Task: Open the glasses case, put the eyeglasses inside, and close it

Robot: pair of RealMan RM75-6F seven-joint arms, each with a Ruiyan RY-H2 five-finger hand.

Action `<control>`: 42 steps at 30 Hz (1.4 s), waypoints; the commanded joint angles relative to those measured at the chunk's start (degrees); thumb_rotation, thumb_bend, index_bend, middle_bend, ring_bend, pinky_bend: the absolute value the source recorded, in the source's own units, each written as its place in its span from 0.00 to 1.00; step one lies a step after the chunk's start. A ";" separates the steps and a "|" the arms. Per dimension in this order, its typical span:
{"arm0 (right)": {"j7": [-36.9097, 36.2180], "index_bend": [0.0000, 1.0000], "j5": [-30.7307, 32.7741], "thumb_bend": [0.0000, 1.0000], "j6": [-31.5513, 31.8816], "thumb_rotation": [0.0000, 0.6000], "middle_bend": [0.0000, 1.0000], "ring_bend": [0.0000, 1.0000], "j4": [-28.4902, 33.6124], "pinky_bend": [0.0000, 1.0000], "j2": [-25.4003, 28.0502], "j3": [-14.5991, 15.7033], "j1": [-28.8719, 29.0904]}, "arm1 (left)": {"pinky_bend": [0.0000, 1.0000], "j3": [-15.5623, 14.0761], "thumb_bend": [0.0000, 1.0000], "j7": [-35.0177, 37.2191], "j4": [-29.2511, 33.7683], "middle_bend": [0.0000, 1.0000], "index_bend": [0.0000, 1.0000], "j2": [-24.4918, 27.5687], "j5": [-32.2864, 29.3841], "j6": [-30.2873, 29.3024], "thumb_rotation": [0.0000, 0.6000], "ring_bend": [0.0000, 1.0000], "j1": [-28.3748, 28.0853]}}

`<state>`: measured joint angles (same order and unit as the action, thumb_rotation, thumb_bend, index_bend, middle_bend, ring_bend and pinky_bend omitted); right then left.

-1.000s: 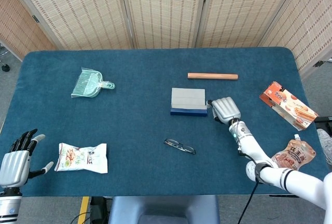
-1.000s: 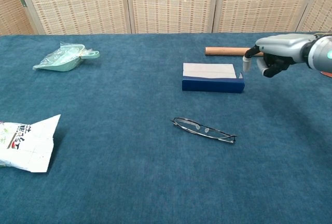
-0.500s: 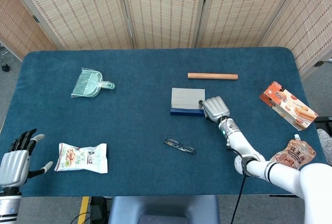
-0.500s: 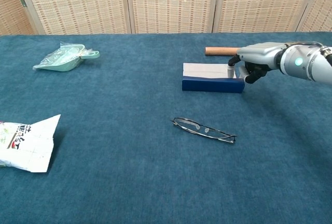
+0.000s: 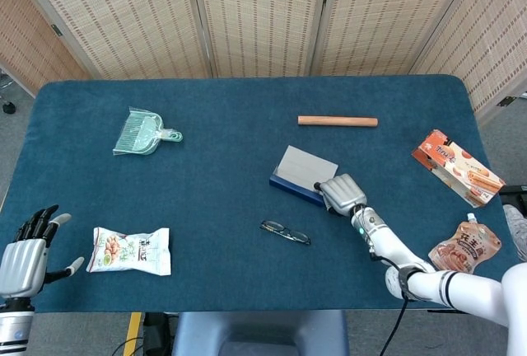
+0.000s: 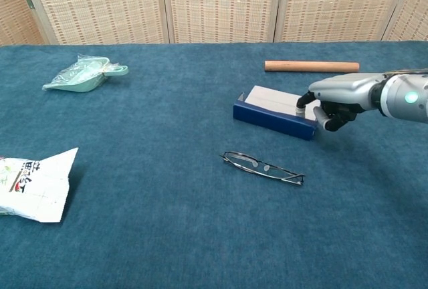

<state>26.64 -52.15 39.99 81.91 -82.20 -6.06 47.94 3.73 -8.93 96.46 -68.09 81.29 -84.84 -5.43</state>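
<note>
The glasses case (image 6: 274,110) has been swung round since the earlier frames — it now lies skewed on the table (image 5: 222,191), its right end pulled nearer the robot, and the right hand (image 6: 334,98) has come with it. The fingertips (image 6: 302,101) press the case's right end from above and the side, the remaining fingers curled beneath the palm; whether they truly clasp the case cannot be told. The case is open, grey lining showing. The eyeglasses (image 6: 262,166) lie folded just in front of it, apart from it. Beyond the case lies a wooden rod (image 5: 338,120). The left hand (image 5: 25,253) hangs at the near-left table edge, fingers spread, holding nothing, beside a snack packet (image 5: 130,250).
</note>
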 commanded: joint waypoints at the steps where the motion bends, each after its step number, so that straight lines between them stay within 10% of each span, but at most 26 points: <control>1: 2.51 0.33 -1.05 0.90 4.41 1.00 1.00 1.00 4.88 1.00 3.38 1.21 -0.67 | 0.19 0.00 0.20 -0.03 0.07 0.12 0.24 0.01 0.14 0.04 1.00 0.11 -0.08; 26: 10.08 0.29 3.19 0.89 -0.04 1.00 1.00 1.00 -9.66 1.00 -12.33 -1.25 11.89 | 0.19 -0.52 0.20 1.49 -0.47 0.12 0.24 0.94 -0.48 -2.20 1.00 0.11 2.35; 42: 7.80 0.29 8.67 0.87 3.63 1.00 1.00 1.00 -12.92 1.00 -9.12 -1.63 9.62 | 0.19 -0.38 0.20 1.28 -0.45 0.12 0.24 0.62 -0.03 -1.69 1.00 0.11 2.10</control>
<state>36.01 -42.49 42.63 67.67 -92.44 -7.32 58.51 3.34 -7.65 96.01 -67.47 81.26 -86.54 -3.32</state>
